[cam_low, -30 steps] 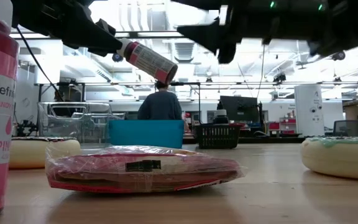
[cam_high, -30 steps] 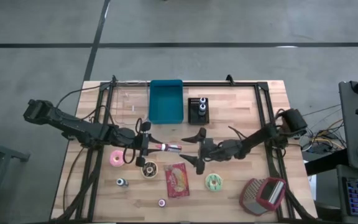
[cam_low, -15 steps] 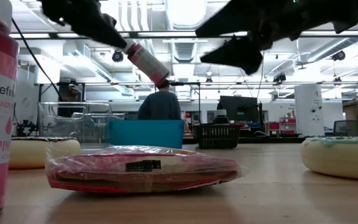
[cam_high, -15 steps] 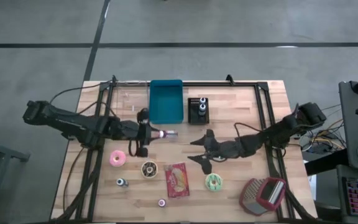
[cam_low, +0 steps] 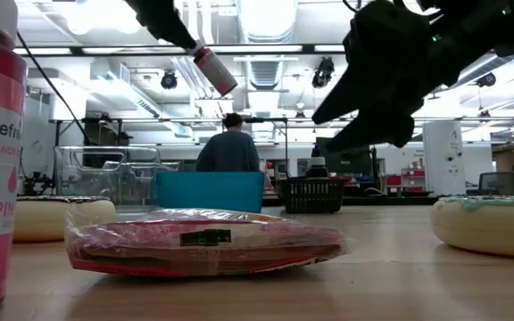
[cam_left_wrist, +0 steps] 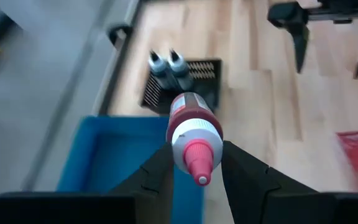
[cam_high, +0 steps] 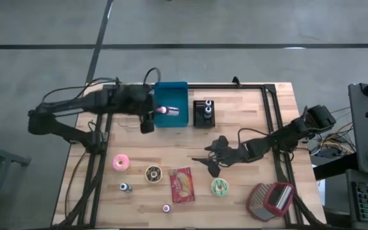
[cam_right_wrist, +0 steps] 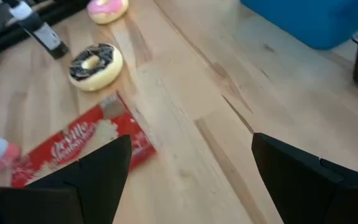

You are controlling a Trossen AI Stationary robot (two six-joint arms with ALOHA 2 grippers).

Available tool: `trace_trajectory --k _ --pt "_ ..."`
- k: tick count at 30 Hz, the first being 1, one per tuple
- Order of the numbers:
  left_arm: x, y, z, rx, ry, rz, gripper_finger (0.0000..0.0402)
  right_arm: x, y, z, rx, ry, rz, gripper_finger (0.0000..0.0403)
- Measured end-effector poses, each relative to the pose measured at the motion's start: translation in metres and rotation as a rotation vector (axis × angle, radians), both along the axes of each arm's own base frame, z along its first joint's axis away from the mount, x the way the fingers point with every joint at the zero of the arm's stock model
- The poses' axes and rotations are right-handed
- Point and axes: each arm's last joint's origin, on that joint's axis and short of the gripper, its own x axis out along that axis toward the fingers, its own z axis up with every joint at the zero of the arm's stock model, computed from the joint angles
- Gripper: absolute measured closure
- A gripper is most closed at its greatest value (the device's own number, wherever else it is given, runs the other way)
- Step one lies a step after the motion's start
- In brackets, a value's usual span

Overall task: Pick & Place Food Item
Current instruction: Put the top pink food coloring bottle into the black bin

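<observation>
Two arms over the desk point(cam_high: 248, 121). Near edge, untouched: pink donut point(cam_high: 119, 162), chocolate donut point(cam_high: 153, 173), red snack packet point(cam_high: 183, 184), green-iced donut point(cam_high: 220, 186), plus a small bottle point(cam_high: 125, 187) and a grater point(cam_high: 270, 199) at the near right corner.

Mid-desk, right of centre: right hand point(cam_high: 213, 154), fingers spread wide, holding nothing, parked above bare wood just beyond the green-iced donut.

Far edge: left hand point(cam_high: 149, 115) pinching the pink-capped bottle point(cam_high: 167, 110) by its cap end, carried in the air. Bottle's long axis lies roughly level along the far edge, cap pointing back to the hand, toward the desk's left side. In the left wrist view the bottle point(cam_left_wrist: 191, 132) hangs over the blue bin point(cam_left_wrist: 123, 152); the overhead view agrees, bottle above the bin's near-left part. Black caddy point(cam_high: 203, 113) with two bottles stands just right of the bin.

Judgement: bottle is not yet over its likely target, the black caddy; release needs a move to the right, then a lowering and opening of the left hand. Risk: it rolls once dropped.
</observation>
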Motion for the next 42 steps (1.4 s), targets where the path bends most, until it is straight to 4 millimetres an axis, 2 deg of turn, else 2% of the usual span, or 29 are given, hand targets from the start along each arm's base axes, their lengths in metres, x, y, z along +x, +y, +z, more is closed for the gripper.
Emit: trace_trajectory --k 4,11,15,19,24,29,36,42 --pt "0.023 0.025 0.007 -0.041 0.112 0.041 0.0289 -0.001 -0.002 -0.002 -0.042 0.0 -0.028 0.0074" --pt "0.081 0.061 0.017 -0.015 0.234 0.019 0.0289 -0.003 -0.002 -0.004 -0.079 0.013 -0.011 0.0072" --pt "0.111 0.074 0.013 0.026 0.285 -0.049 0.0289 -0.004 -0.003 -0.005 -0.079 0.019 -0.012 0.0076" --pt "0.13 0.084 0.0 0.019 0.385 -0.115 0.0289 -0.007 -0.004 -0.009 -0.052 0.023 -0.031 0.0078" --pt "0.146 0.097 -0.018 -0.073 0.431 -0.235 0.0289 -0.01 -0.005 -0.014 -0.044 0.038 -0.039 0.0074" --pt "0.155 0.113 -0.029 -0.073 0.435 -0.252 0.0289 -0.013 -0.006 -0.018 -0.03 0.047 -0.053 0.0072" --pt "0.154 0.128 -0.032 -0.073 0.396 -0.269 0.0289 -0.018 -0.007 -0.023 -0.019 0.06 -0.068 0.008" --pt "0.156 0.129 -0.03 -0.145 0.318 -0.334 0.0289 -0.02 -0.009 -0.025 -0.033 0.062 -0.089 0.0085"
